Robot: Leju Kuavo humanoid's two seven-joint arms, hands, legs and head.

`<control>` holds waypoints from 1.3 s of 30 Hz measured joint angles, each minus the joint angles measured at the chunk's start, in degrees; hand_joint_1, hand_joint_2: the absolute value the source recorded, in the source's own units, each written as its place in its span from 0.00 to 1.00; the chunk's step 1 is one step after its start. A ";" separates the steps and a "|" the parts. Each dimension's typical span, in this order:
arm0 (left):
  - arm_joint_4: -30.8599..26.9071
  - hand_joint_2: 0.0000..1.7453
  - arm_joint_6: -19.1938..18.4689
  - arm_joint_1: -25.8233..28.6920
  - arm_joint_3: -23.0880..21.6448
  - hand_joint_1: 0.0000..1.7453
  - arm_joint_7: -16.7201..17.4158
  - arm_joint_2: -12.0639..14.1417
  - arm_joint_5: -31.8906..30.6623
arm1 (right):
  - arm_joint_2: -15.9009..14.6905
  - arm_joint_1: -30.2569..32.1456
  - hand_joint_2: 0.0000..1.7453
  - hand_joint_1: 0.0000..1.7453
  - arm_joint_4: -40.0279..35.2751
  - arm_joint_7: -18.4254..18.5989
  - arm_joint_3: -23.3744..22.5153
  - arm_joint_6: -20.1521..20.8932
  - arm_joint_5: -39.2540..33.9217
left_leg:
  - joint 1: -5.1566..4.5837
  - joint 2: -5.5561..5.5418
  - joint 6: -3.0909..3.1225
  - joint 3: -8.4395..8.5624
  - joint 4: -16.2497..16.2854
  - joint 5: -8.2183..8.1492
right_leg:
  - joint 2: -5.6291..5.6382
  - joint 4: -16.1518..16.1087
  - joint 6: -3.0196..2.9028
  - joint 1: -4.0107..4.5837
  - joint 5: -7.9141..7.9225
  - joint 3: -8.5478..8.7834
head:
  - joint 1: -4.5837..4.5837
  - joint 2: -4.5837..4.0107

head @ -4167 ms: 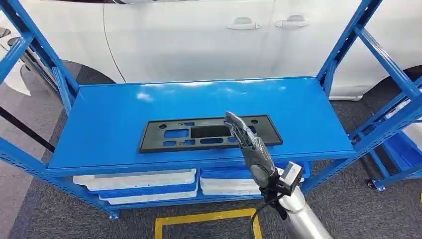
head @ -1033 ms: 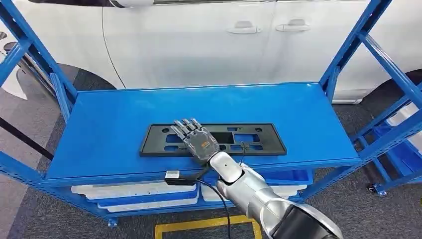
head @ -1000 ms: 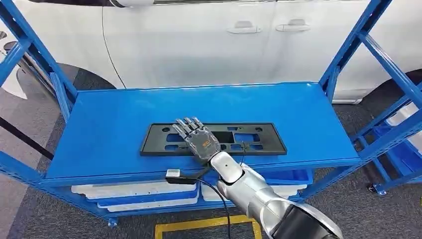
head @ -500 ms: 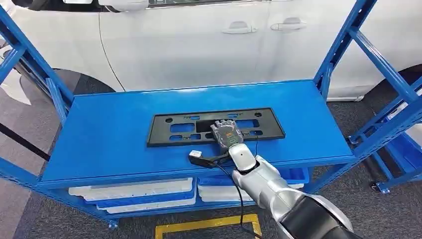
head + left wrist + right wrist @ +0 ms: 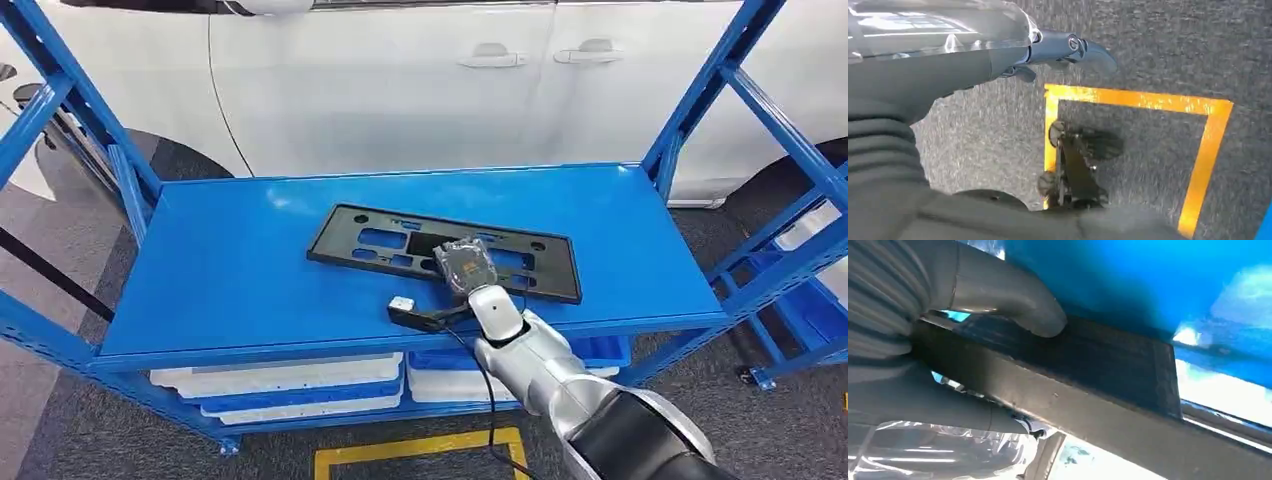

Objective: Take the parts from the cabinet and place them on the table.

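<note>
Black plastic part lies slanted on blue shelf of the cabinet, near front edge. Right hand holds its front rim, fingers on top, thumb under. Left hand hangs over grey floor w/ yellow tape; cannot tell if open.

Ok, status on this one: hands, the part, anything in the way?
Right hand grips black plate at its near edge, on the blue shelf. Left hand hangs over floor, holds nothing. Nothing in the way.

White car behind; yellow floor tape; perhaps foam trays below.
</note>
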 joint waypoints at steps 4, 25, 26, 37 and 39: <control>0.00 1.00 -0.33 -0.15 -0.48 0.00 -1.29 -0.02 0.00 | -0.02 -0.22 1.00 0.95 0.00 -0.48 -0.50 -0.96 0.31 | -0.18 -0.18 -0.15 0.54 -0.03 -0.09 | 0.01 -15.24 -1.43 0.41 8.52 7.57 | 0.00 0.00; 0.00 1.00 -3.80 1.04 -1.18 0.00 -2.86 0.39 0.00 | -2.08 18.84 1.00 0.95 -63.08 -50.69 -17.73 22.68 -78.77 | 0.12 -0.56 -0.78 0.05 -0.23 0.08 | -0.41 -18.70 -0.98 0.58 7.79 9.17 | 0.00 0.00; 0.00 1.00 -3.96 1.21 -1.18 0.00 -2.86 0.39 0.00 | -3.51 20.28 1.00 0.95 -69.06 -50.62 -17.81 26.02 -82.39 | 0.09 -0.52 -0.59 0.06 -0.27 0.07 | -0.26 -17.25 -0.66 0.41 6.50 8.68 | 0.00 0.00; 0.02 1.00 -4.09 1.10 -1.18 0.00 -2.19 0.39 0.00 | -7.08 27.38 1.00 0.95 -91.78 -50.53 -17.29 46.32 -92.57 | -0.31 -0.14 -1.30 0.61 -0.15 -0.68 | -0.17 -18.74 -1.17 0.39 8.15 8.96 | 0.00 0.00; 0.02 1.00 -3.87 1.09 -1.18 0.00 -2.21 0.39 0.00 | -7.19 27.74 1.00 0.95 -92.13 -50.49 -16.66 48.17 -92.59 | -0.28 -0.11 -1.99 0.85 -0.49 -0.53 | -0.02 -18.58 -1.73 0.55 8.12 8.82 | 0.00 0.00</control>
